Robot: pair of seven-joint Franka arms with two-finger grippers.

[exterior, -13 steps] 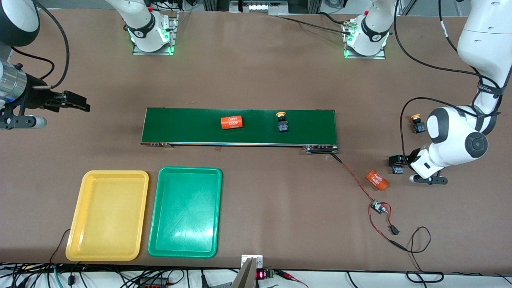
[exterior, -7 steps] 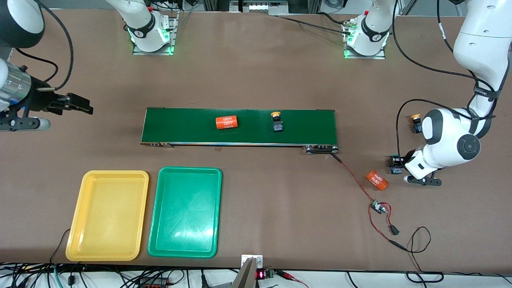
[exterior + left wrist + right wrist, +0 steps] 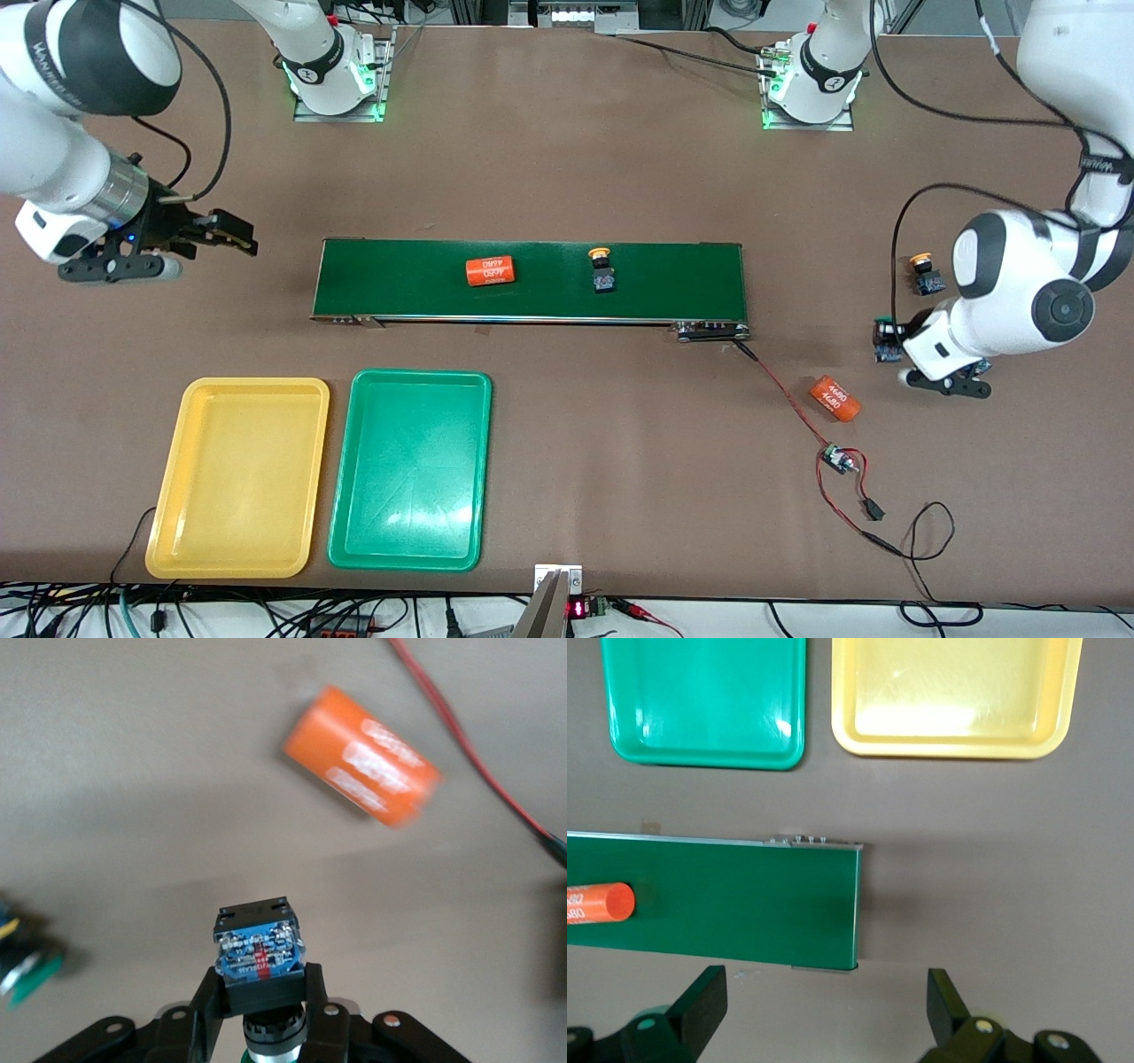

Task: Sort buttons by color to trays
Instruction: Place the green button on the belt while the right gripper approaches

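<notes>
The left gripper (image 3: 263,1014) has its jaws closed on a button (image 3: 260,950), held with its blue terminal end pointing away from the wrist and a green cap just visible between the fingers. The gripper is over the bench (image 3: 567,168) at the left arm's end, with an orange cylinder (image 3: 834,399) lying on the bench close by, toward the front edge. The grip sits on the black body, probably so the button stays square for a clean drop.

A yellow button (image 3: 926,275) stands near the same end of the bench, and another yellow button (image 3: 602,269) rides on the belt (image 3: 532,281) beside a second cylinder (image 3: 490,271). Something green lies at the edge of the left wrist view; whether it is the fourth button cannot be told.

The right gripper (image 3: 226,236) hangs with jaws wide apart and empty off the belt's end toward the right arm's side, likely placed to meet what the belt brings. The yellow tray (image 3: 237,478) and green tray (image 3: 410,469) lie side by side near the front edge, both empty, so sorting appears barely begun
</notes>
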